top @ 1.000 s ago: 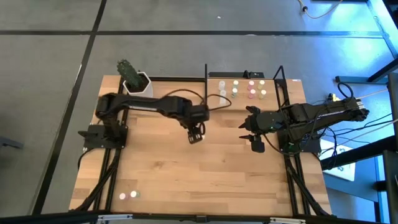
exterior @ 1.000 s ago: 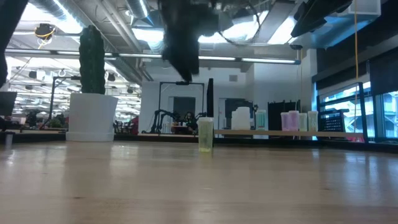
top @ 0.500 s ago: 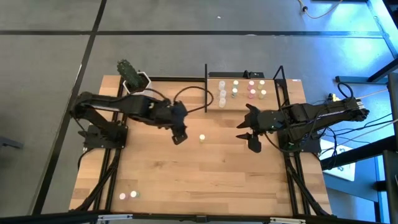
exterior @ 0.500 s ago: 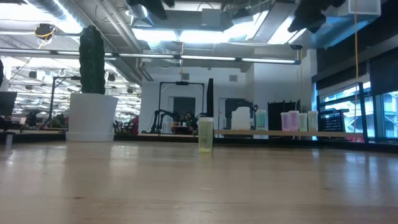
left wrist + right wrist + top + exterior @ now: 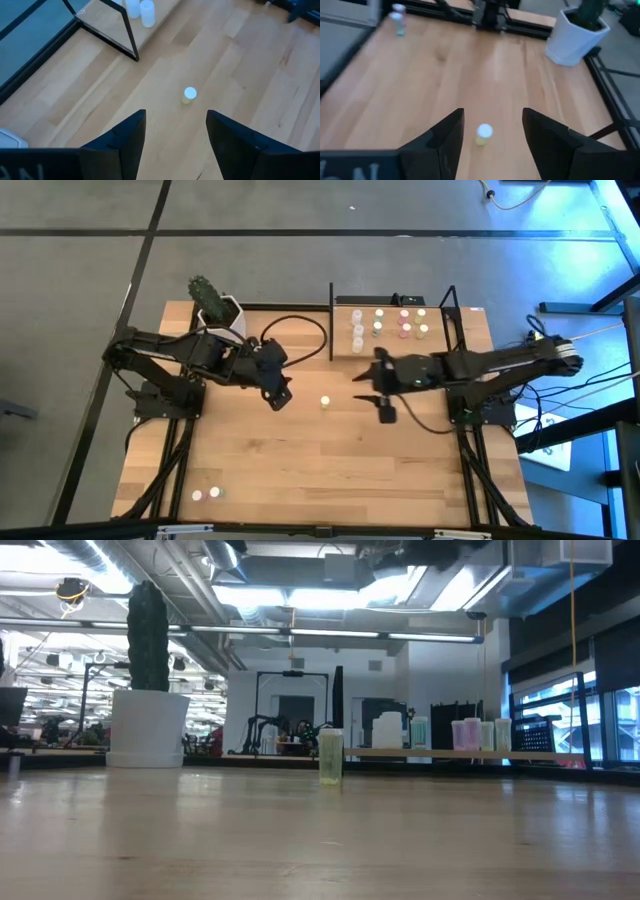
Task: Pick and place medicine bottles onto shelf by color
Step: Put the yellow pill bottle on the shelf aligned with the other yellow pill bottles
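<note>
One small medicine bottle with a yellowish body and white cap stands upright on its base mid-table, also seen in the low view. My left gripper hovers open to the bottle's left, with the bottle ahead of its fingers. My right gripper hovers open to the bottle's right, and the bottle shows ahead between its fingers. The shelf stands at the far edge with several bottles on it.
A white plant pot with a cactus stands at the far left corner. Two small bottles stand near the table's near left corner. The shelf's black uprights rise just beyond the lone bottle.
My left gripper has risen and drawn back toward the table's left edge, away from the lone bottle, turning as it went. The bottle stays upright where it stood. My right gripper has moved toward the table's left, toward the bottle.
</note>
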You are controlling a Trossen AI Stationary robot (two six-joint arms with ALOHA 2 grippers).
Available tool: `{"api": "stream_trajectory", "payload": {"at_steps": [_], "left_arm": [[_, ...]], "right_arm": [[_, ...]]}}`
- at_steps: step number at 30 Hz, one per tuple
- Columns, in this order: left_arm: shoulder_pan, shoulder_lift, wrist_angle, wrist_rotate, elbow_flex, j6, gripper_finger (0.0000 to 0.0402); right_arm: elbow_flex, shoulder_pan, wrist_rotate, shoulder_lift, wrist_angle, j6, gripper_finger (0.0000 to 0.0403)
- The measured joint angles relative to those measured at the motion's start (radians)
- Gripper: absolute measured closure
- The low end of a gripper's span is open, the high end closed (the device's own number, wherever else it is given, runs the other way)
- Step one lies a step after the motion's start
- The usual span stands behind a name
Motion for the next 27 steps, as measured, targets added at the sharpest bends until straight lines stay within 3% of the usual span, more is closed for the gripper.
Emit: {"api": "stream_trajectory", "payload": {"at_steps": [5, 16, 27], "left_arm": [[0.000, 0.000, 0.000, -0.001, 0.000, 0.000, 0.0200], [0.000, 0.000, -0.010, 0.000, 0.000, 0.002, 0.0200], [0.001, 0.000, -0.052, 0.000, 0.000, 0.000, 0.0200]], "right_arm": [[0.000, -0.084, -0.065, 0.126, 0.063, -0.008, 0.0199], [0.000, -0.160, -0.349, 0.396, 0.248, -0.084, 0.0199], [0.000, -0.172, -0.359, 0.547, 0.341, -0.161, 0.0199]]}}
